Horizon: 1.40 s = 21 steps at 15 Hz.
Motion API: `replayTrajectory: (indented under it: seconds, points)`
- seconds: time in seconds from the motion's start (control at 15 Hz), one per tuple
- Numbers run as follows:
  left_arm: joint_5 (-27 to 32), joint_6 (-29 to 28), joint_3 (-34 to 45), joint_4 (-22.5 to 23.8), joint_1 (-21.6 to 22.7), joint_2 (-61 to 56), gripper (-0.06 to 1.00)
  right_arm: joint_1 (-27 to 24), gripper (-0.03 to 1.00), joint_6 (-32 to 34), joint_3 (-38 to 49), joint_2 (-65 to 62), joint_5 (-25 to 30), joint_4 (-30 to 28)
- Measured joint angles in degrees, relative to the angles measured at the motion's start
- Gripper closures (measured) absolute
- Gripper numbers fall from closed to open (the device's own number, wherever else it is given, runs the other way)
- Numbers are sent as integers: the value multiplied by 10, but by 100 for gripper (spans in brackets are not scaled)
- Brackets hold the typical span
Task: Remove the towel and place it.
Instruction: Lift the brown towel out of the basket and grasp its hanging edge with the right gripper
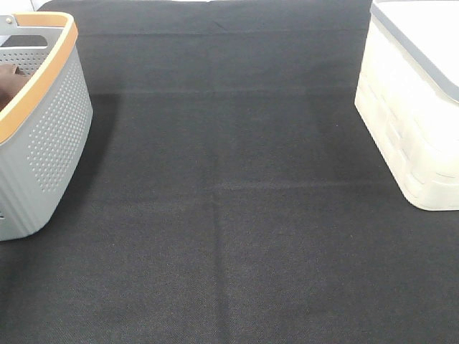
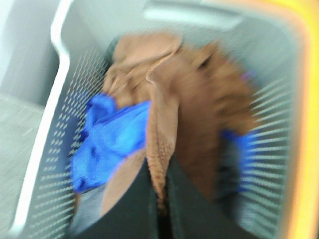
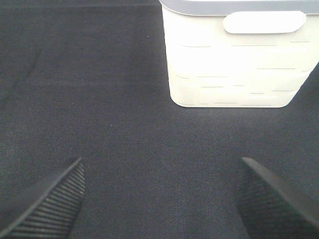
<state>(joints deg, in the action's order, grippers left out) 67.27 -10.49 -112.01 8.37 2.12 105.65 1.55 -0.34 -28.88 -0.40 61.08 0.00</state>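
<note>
In the left wrist view, my left gripper [image 2: 162, 199] is shut on a fold of the reddish-brown fuzzy towel [image 2: 164, 129], which hangs up out of the grey basket [image 2: 55, 99]; the picture is blurred. A blue cloth [image 2: 107, 142] lies under the towel in the basket. In the exterior high view the grey basket [image 1: 43, 143] with an orange rim stands at the left edge, with a bit of brown cloth [image 1: 8, 82] showing inside; neither arm shows there. My right gripper [image 3: 159, 199] is open and empty above the black mat.
A white lidded bin [image 1: 416, 107] stands at the right of the black mat [image 1: 229, 215]; it also shows in the right wrist view [image 3: 234, 55], ahead of the open fingers.
</note>
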Motion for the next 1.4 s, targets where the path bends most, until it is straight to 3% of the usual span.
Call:
replayTrajectory:
  seconds: [0.13, 0.2, 0.4, 0.67, 0.93, 1.13, 1.4]
  points:
    - [-40, 15, -1, -65, -6, -71, 94, 0, 19, 0, 0, 0, 0, 0]
    - [-40, 15, -1, -65, -6, -71, 94, 0, 19, 0, 0, 0, 0, 0]
    - [-121, 28, -1, -115, -50, -131, 94, 0, 19, 0, 0, 0, 0, 0]
    - [-244, 30, -1, -127, -132, -160, 94, 0, 20, 0, 0, 19, -2, 50]
    - [-390, 30, -1, -131, -210, -162, 94, 0, 20, 0, -5, 82, -37, 98]
    - [-453, 30, -1, -131, -276, -160, 94, 0, 20, -47, -5, 128, -121, 249]
    - [-496, 30, -1, -110, -334, -158, 94, 25, 20, -226, -25, 214, -134, 411]
